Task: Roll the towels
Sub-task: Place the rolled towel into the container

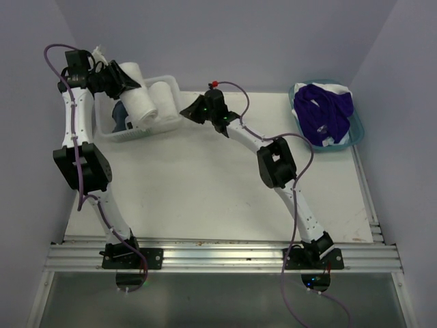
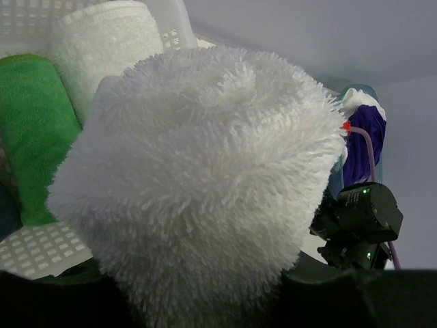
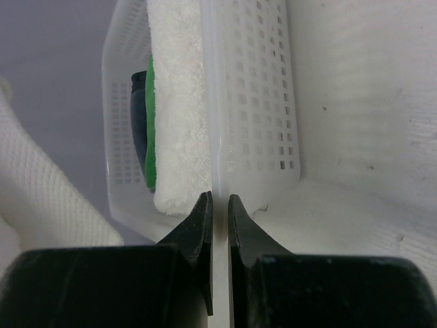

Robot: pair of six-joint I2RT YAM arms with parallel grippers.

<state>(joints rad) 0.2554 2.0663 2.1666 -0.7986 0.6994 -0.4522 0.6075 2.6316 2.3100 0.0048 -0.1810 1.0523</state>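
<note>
My left gripper (image 1: 121, 82) is shut on a rolled white towel (image 2: 198, 178), held above the left part of the white basket (image 1: 140, 134). The roll fills the left wrist view and hides the fingers. Inside the basket lie another rolled white towel (image 1: 164, 96), a green towel (image 2: 31, 130) and a navy towel (image 3: 138, 116). My right gripper (image 3: 220, 201) is shut on the basket's right rim (image 3: 216, 102), one finger inside and one outside the wall. A purple towel (image 1: 321, 109) lies crumpled in the light blue tub (image 1: 358, 127) at the far right.
The basket stands at the far left corner of the white table (image 1: 205, 184), close to the back wall. The right arm's elbow (image 1: 276, 162) hangs over the table's right part. A metal rail (image 1: 218, 254) runs along the near edge.
</note>
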